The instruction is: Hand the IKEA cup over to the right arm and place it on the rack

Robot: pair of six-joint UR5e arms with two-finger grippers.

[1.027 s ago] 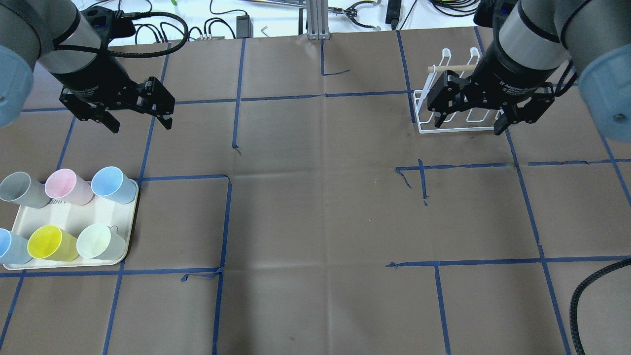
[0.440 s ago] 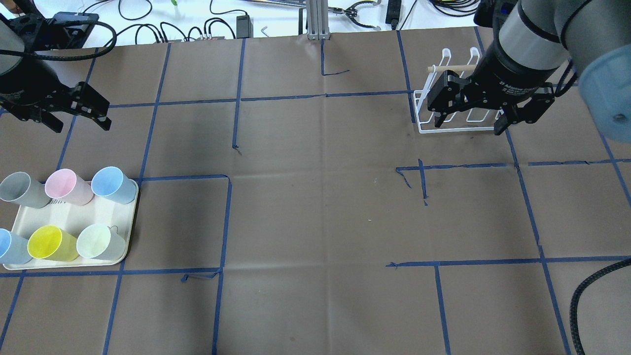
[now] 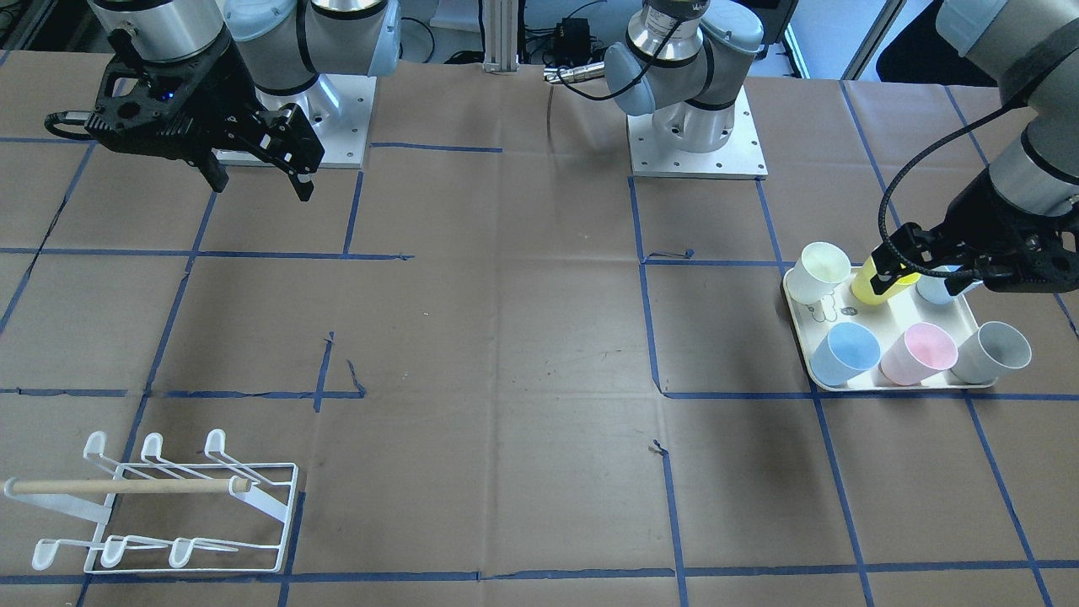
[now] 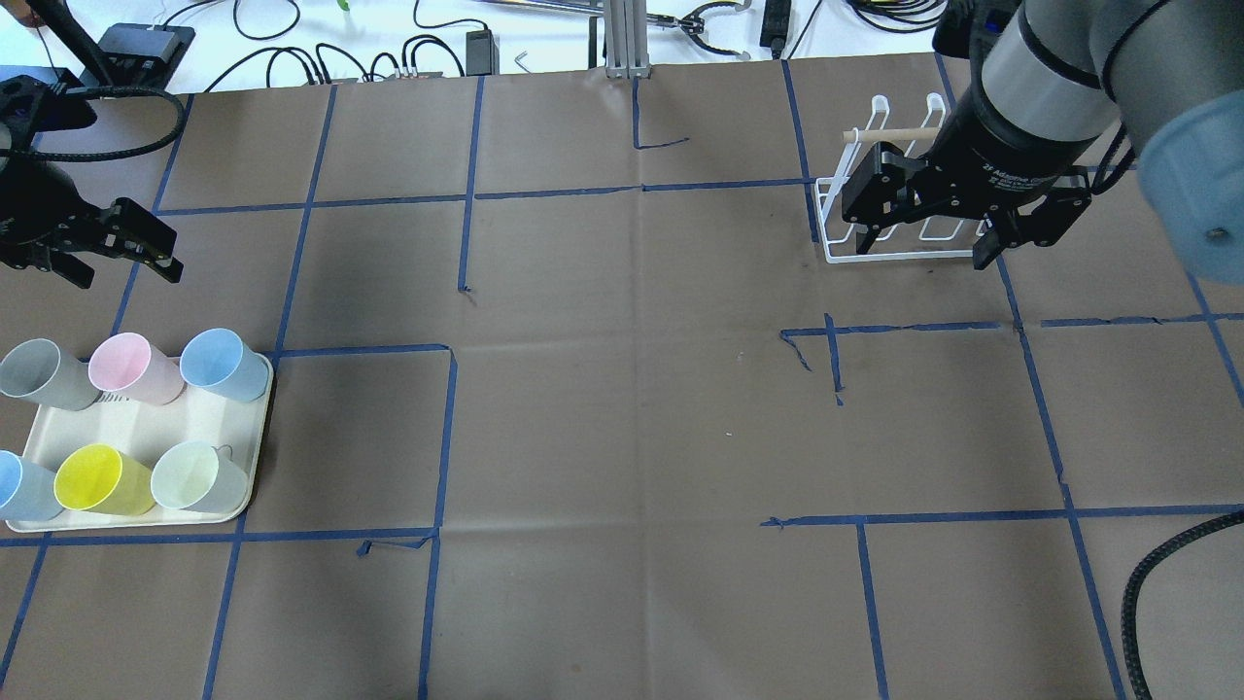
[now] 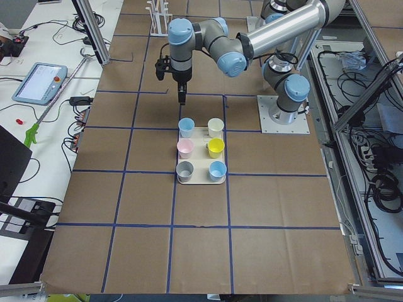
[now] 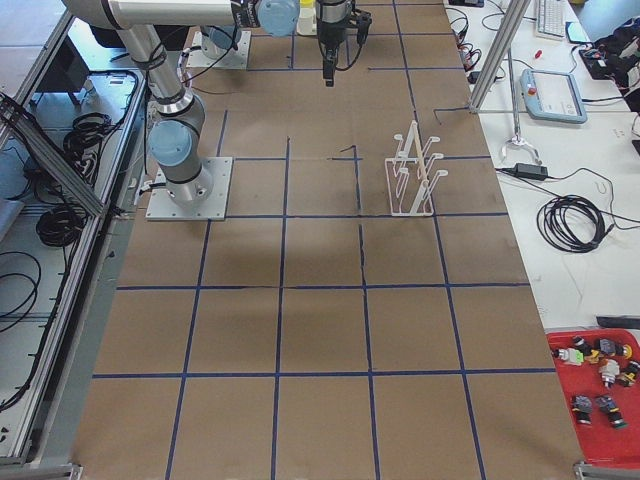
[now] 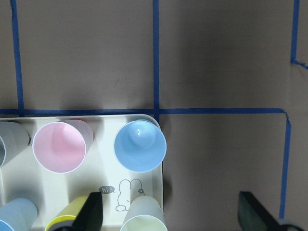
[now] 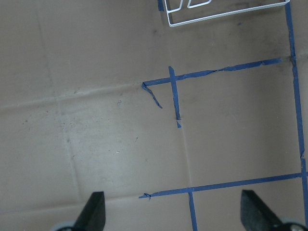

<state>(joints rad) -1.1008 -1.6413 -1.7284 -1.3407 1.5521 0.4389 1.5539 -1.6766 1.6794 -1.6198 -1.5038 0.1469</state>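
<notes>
My left gripper hangs open and empty beyond the tray at near left, so I'd centre one finger inside the rim of the corner blue cup before closing, while the right gripper hovers open by the far-right rack.

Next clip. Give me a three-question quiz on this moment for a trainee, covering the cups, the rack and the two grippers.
1. True or false: no cup hangs on the rack yet.
2. How many cups stand on the tray? A) four B) six C) eight
3. Fill in: the left gripper and the right gripper both stand ___, holding nothing.

Key: 1 true; 2 B; 3 open.
</notes>
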